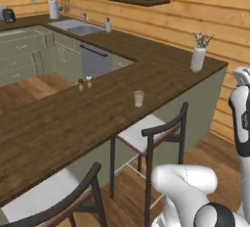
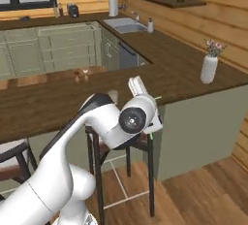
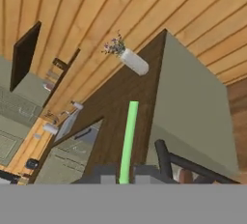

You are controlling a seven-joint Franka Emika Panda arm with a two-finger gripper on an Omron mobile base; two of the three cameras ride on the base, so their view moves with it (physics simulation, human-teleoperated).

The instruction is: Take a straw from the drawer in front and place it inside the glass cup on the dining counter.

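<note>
In the left base view I see the long dining counter [image 1: 73,118] running across the picture, with the glass cup [image 1: 139,98] standing upright on it, near the edge that faces the stools. Two small brown shakers [image 1: 84,82] stand further back on the same top, and a white vase [image 1: 197,58] with flowers stands at the far corner. One stool [image 1: 154,135] is pushed under the counter just below the cup. Of my arm [image 1: 240,118] I see here a white and dark link at the right edge.

In the right base view the arm [image 2: 111,122] bends in front of the counter and covers most of the cup; behind the elbow I can only make out a faint pale shape where it may stand. Next to the wrist a short green tip of the straw [image 2: 158,97] sticks out to the right, over the counter edge. The vase [image 2: 209,69] and the shakers [image 2: 81,75] are visible here also, and the sink [image 2: 125,24] at the back.

In the hand view, which is rolled, I see the gripper [image 3: 124,175] closed on the straw [image 3: 129,138]. The green stick rises straight from between the two dark tips, in front of the dark counter top [image 3: 125,102]. The vase [image 3: 134,61] lies beyond its far end. The dark frame of a stool [image 3: 178,162] shows just beside the fingers.
</note>
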